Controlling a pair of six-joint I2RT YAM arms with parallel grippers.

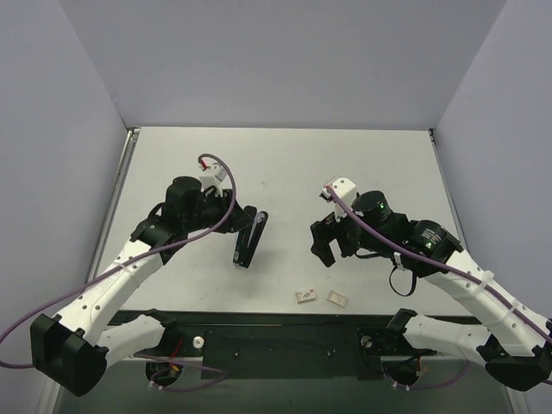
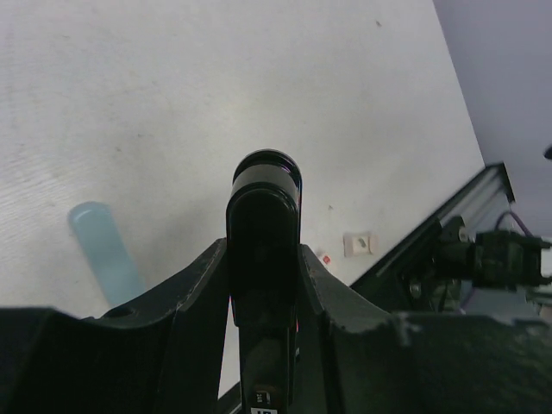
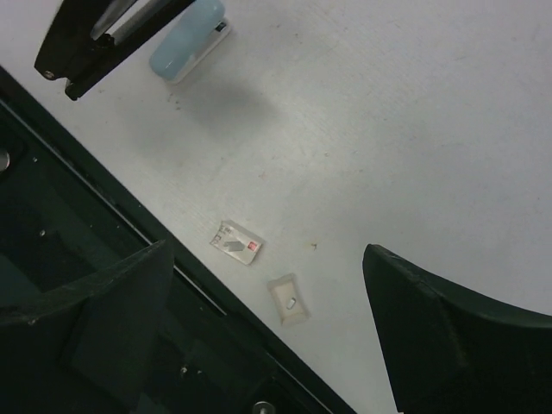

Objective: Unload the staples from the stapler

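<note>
Black stapler (image 1: 250, 237) in left hand (image 2: 263, 293) — two small packets (image 1: 305, 296) near table (image 1: 285, 164) edge

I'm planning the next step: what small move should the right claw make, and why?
Probably bring the right claw toward the stapler. The left claw is clamped on it, while the right claw hangs open and apart from it, too far to work on it.
</note>
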